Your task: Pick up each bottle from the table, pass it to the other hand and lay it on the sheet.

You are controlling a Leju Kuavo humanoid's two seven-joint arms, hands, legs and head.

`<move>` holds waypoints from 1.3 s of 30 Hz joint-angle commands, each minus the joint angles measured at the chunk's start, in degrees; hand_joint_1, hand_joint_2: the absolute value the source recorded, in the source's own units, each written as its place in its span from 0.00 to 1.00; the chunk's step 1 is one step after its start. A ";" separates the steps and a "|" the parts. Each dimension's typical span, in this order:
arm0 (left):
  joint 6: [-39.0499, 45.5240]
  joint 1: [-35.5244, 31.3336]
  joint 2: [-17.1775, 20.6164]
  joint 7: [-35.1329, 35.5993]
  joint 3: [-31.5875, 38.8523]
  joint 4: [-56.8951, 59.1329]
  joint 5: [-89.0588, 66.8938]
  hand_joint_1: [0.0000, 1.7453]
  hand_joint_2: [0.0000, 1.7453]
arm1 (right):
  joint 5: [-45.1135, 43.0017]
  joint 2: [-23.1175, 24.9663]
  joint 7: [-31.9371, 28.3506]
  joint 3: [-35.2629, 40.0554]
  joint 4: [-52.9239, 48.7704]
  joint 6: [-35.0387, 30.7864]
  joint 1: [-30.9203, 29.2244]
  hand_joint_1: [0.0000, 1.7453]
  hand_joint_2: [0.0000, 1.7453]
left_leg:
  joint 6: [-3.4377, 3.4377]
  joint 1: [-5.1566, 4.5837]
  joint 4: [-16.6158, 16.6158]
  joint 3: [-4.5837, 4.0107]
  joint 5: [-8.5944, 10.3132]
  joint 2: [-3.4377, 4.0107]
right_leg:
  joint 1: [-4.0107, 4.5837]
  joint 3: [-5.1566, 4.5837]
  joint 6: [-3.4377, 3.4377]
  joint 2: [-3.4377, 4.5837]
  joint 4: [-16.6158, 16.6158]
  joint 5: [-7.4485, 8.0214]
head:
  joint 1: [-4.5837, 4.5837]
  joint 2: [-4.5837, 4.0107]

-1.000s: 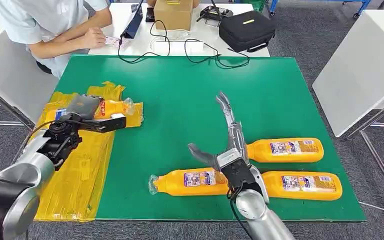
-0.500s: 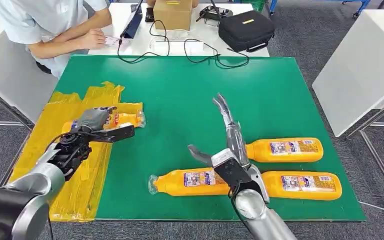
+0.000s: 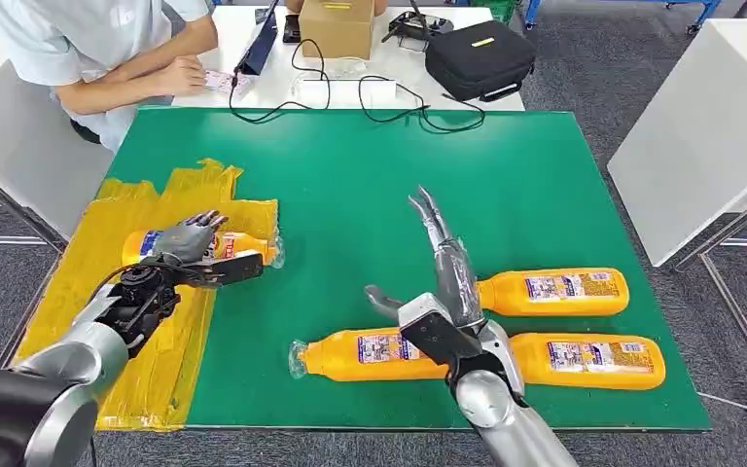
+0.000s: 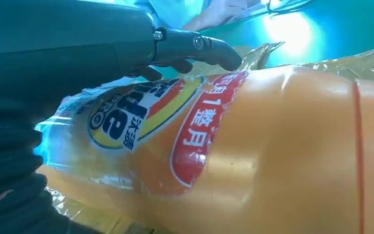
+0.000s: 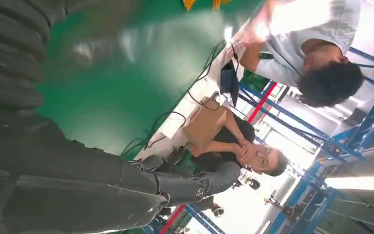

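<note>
1 bottle (image 3: pixel 204 247) now lower on the sheet (image 3: pixel 146 341), left hand (image 3: pixel 187 245) open over it.

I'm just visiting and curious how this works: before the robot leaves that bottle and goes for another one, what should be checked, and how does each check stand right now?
1. Bottle under the left hand is over the yellow sheet: ok.
2. That bottle is lying on its side, not upright: ok.
3. It rests fully on the sheet: cannot tell.
4. Right hand is free, fingers spread, holding nothing: ok.
5. Three more bottles wait on the green table, the nearest beside the right hand: ok.
6. The person's hand stays off the green table: ok.
</note>
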 commanded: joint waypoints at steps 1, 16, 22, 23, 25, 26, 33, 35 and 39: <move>-1.82 -1.53 -1.05 1.19 0.89 3.11 0.49 0.00 0.00 | 6.31 -2.44 3.24 2.74 3.31 1.75 -3.30 0.00 1.00 | 0.04 0.00 -0.01 0.18 -0.07 0.04 | 0.04 0.19 -0.10 -0.04 -0.03 -0.06 | 0.00 0.00; -27.60 11.91 -5.50 -29.31 15.43 -35.64 57.74 0.00 0.00 | 25.07 -11.24 9.41 2.52 -2.78 23.77 1.67 0.00 1.00 | 0.13 -0.10 -0.05 0.36 -0.14 0.08 | -0.03 0.40 -0.14 -0.08 -0.10 -0.12 | -0.02 0.00; -27.74 13.97 -5.09 -28.11 14.90 -37.73 62.73 0.00 1.00 | 27.10 -11.72 9.80 2.36 -3.76 25.88 3.55 0.00 1.00 | 0.13 -0.03 0.02 0.57 -0.28 0.02 | 0.08 0.59 -0.27 -0.22 -0.05 -0.28 | -0.02 0.00; -27.95 14.52 -5.34 -27.89 15.14 -37.90 64.23 0.00 1.00 | 27.30 -11.48 9.91 2.57 -3.71 26.13 3.39 0.00 1.00 | 0.14 -0.02 0.03 0.62 -0.30 0.03 | 0.10 0.64 -0.29 -0.23 -0.05 -0.30 | -0.02 0.00; -28.19 15.34 -5.56 -27.73 15.11 -38.38 65.34 0.00 1.00 | 27.34 -11.26 9.99 2.38 -4.01 26.14 3.67 0.00 1.00 | 0.14 -0.02 0.03 0.52 -0.25 0.07 | 0.09 0.54 -0.25 -0.17 -0.05 -0.24 | -0.02 0.00; -28.36 15.54 -5.73 -27.58 15.02 -38.25 65.98 0.00 1.00 | 27.82 -11.52 10.51 2.45 -4.40 26.55 4.04 0.00 1.00 | 0.09 -0.05 -0.02 0.17 -0.07 0.06 | 0.01 0.16 -0.10 -0.08 -0.06 -0.07 | 0.00 0.00; -28.93 14.77 -6.66 -26.77 14.53 -34.90 67.62 0.00 1.00 | 29.07 -11.79 11.79 2.24 -2.98 27.36 4.84 0.00 1.00 | 0.10 -0.04 -0.04 0.32 -0.11 -0.07 | 0.04 0.38 -0.16 -0.24 -0.10 -0.15 | -0.02 0.00; -28.93 14.77 -6.66 -26.77 14.53 -34.90 67.62 0.00 1.00 | 29.07 -11.79 11.79 2.24 -2.98 27.36 4.84 0.00 1.00 | 0.11 -0.03 -0.03 0.41 -0.17 -0.02 | 0.06 0.46 -0.20 -0.22 -0.09 -0.19 | -0.02 0.00; -29.39 14.48 -7.08 -26.72 14.40 -34.44 68.20 0.00 1.00 | 29.36 -11.43 12.66 2.06 -1.69 27.83 4.64 0.00 1.00 | 0.12 -0.02 -0.04 0.52 -0.21 -0.02 | 0.08 0.58 -0.25 -0.25 -0.11 -0.23 | -0.02 0.00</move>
